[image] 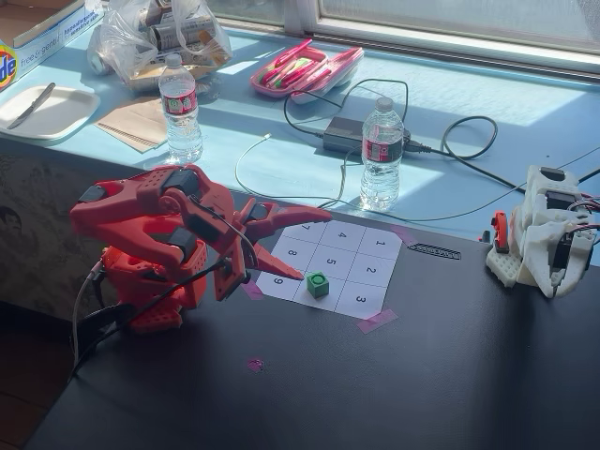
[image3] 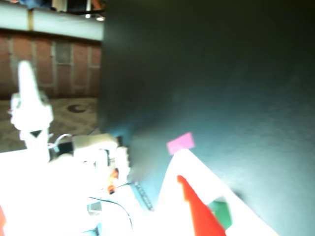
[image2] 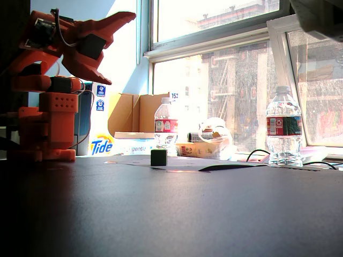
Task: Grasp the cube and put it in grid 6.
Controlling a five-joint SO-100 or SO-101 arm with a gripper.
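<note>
The big matte black table (image: 394, 394) filled the scene, and on it, at the left in a fixed view, stood the red 3D-printed arm (image: 150, 248), raised and reaching out. Just beside the arm lay the white paper sheet (image: 333, 267) printed with a three-by-three numbered grid and held down with pink tape at its corners. The arm's red two-finger gripper (image: 305, 246) reached out above the sheet's near-left part, fingers parted wide, one up over the cell marked 7 and one lower over the 9, nothing between them. And there was the small bright green cube (image: 318, 283) with a dark round mark on top, sitting on the sheet's near edge row, in the middle cell (image: 308, 293) between the 9 and the 3, its printed number hidden, well below the lower fingertip (image: 292, 274) and not touching it.
</note>
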